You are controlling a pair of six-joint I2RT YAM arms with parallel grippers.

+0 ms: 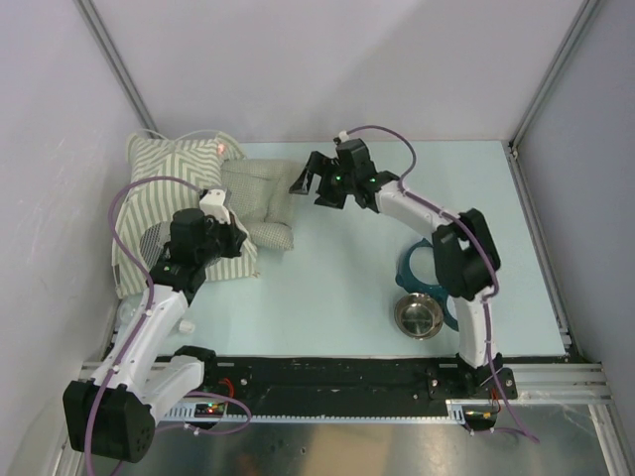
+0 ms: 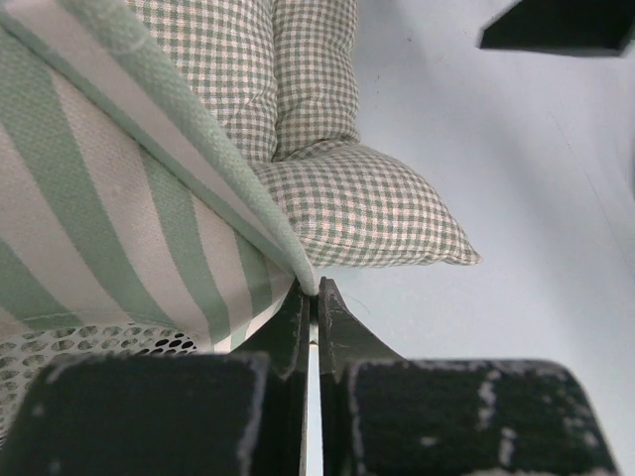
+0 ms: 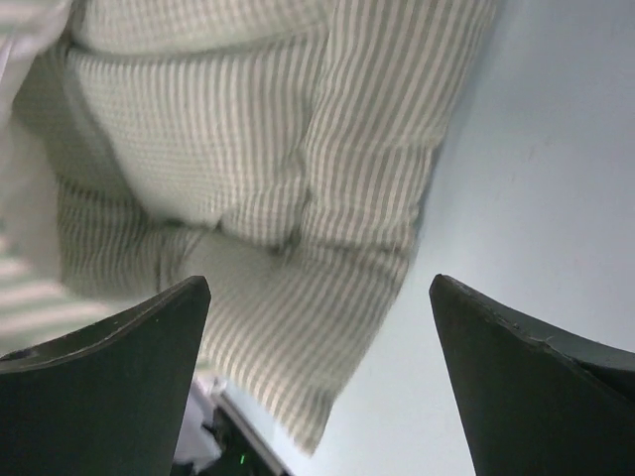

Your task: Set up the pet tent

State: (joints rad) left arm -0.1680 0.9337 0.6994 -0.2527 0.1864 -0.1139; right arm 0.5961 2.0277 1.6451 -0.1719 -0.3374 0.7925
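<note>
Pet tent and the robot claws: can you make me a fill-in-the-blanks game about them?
1. The left claw is pinched ____ on the striped edge of the pet tent.
2. The right claw hangs wide ____ over the checked cushion.
3. The shiny bowl sits on the table beside the robot's ____ arm.
Missing words: shut, open, right.

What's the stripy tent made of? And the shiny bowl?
The pet tent looks like woven matte cloth: its stripes show a thread weave. The bowl looks like polished metal, maybe steel: silvery and shiny.
</note>
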